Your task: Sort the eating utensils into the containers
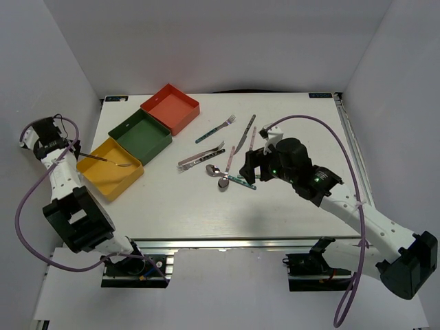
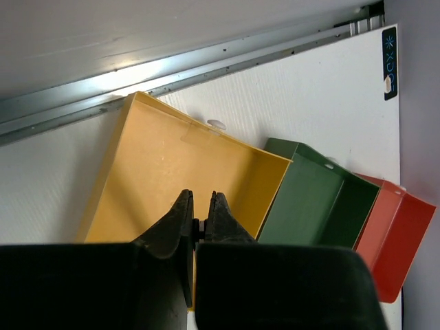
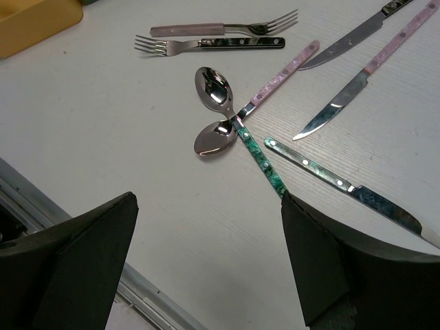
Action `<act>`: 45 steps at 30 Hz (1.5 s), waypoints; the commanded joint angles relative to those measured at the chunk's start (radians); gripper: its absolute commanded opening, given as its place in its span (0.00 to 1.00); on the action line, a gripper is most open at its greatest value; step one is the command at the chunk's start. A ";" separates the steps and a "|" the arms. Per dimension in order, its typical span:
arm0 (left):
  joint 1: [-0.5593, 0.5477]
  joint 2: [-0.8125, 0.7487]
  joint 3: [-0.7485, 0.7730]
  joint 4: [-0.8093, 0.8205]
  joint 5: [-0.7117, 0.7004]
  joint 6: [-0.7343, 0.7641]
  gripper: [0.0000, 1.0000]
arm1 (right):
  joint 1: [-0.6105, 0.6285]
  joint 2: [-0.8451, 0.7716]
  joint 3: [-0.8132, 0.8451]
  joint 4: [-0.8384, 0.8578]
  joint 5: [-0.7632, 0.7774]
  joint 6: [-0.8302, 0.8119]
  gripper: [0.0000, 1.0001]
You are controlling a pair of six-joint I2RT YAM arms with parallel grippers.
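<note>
Eight utensils point(image 1: 224, 183) lie loose on the table point(image 1: 192, 213), so you should rate this sort as barely begun.

Findings, table: the overhead view shows three forks, three knives and two spoons grouped at mid-table, well apart from the trays. One lone fork point(image 1: 216, 128) sits toward the far side. The paired forks point(image 3: 206, 43) lie side by side. The crossed spoons point(image 3: 213, 88) overlap at their necks, with the teal-handled knife point(image 3: 309, 167) just beside them.

Findings, trays: the green tray point(image 2: 309, 199) and red tray point(image 2: 399, 234) hold nothing. A ninth utensil point(image 1: 110, 161) shows only from overhead, as a slim line across the yellow tray point(image 2: 172, 172). The left wrist view shows no utensil on the visible part of that tray's floor, and the piece hangs above the tray.

Findings, grippers: your left gripper point(image 2: 199, 201) is over the yellow tray with its jaws pressed together. They pinch the ninth utensil. Your right gripper point(image 3: 206, 206) is spread wide and empty, poised above the table near the crossed spoons.

Assessment: no piece is placed yet. Eight picks are outstanding, and the crossed spoons will likely need separating.
</note>
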 commanded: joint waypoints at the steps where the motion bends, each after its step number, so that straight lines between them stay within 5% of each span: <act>1: -0.007 -0.022 -0.020 0.063 0.058 0.000 0.00 | -0.003 0.020 0.006 0.062 -0.025 -0.010 0.89; 3: -0.011 -0.017 -0.038 0.060 0.052 0.009 0.07 | -0.004 0.042 0.012 0.065 -0.031 -0.009 0.89; 7: -0.016 -0.026 -0.070 0.079 0.058 0.037 0.59 | -0.004 0.085 0.024 0.068 -0.031 -0.015 0.89; 14: -0.019 -0.039 -0.034 0.035 0.049 0.071 0.98 | -0.015 0.196 0.043 0.066 -0.065 -0.061 0.89; 20: -0.074 -0.129 0.028 0.009 0.114 0.135 0.98 | -0.021 0.340 0.085 -0.025 -0.130 -0.240 0.89; 23: -0.203 -0.210 0.023 0.003 0.113 0.195 0.98 | -0.021 0.458 0.110 -0.075 0.008 -0.289 0.76; 24: -0.294 -0.232 0.014 -0.003 0.081 0.206 0.98 | -0.021 0.511 0.124 -0.076 0.046 -0.300 0.64; 30: -0.531 -0.456 -0.250 0.073 0.056 0.258 0.98 | -0.020 0.679 0.184 -0.027 -0.031 -0.408 0.55; 33: -0.550 -0.570 -0.417 0.133 0.102 0.313 0.98 | -0.020 0.728 0.216 0.005 -0.031 -0.425 0.55; 45: -0.559 -0.669 -0.522 0.132 0.113 0.370 0.98 | -0.018 0.834 0.294 0.020 -0.083 -0.461 0.49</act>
